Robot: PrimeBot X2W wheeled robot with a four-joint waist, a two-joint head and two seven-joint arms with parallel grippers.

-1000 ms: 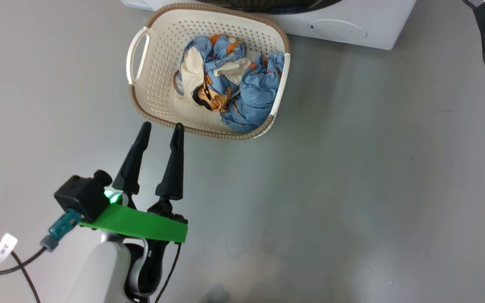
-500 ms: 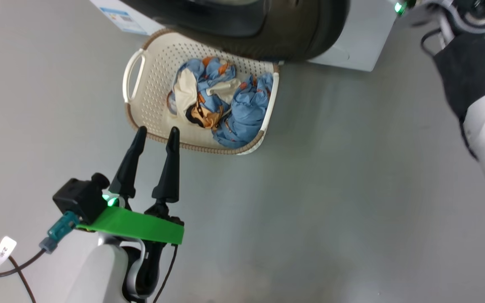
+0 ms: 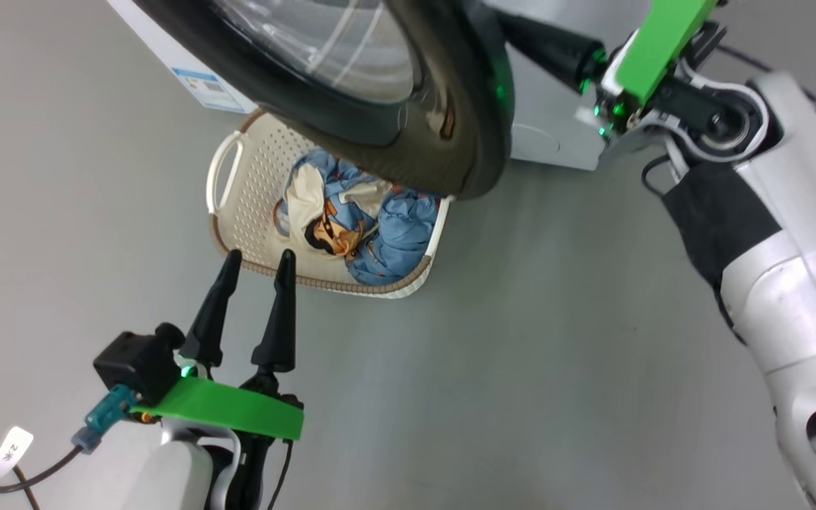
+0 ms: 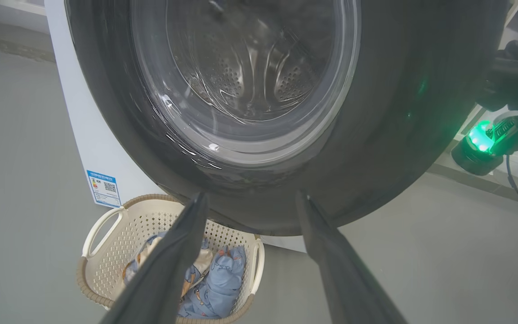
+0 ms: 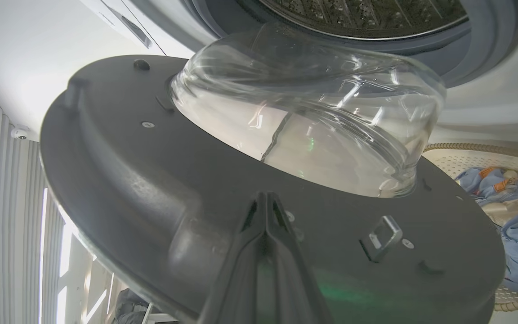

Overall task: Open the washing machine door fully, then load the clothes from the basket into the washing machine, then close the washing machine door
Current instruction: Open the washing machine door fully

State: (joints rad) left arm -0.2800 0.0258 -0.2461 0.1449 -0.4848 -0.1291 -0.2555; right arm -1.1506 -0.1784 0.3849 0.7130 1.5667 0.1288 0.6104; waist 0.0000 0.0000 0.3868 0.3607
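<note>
Door [image 3: 450, 120] farther open, basket [image 3: 259, 195] half-hidden

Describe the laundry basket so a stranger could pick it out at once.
Start at the big white washing machine with its round black door swung open. On the grey floor right below that door sits the basket, holding crumpled blue and cream clothes. It is the one cream, perforated tub with a brown woven-look rim and white loop handles.
</note>
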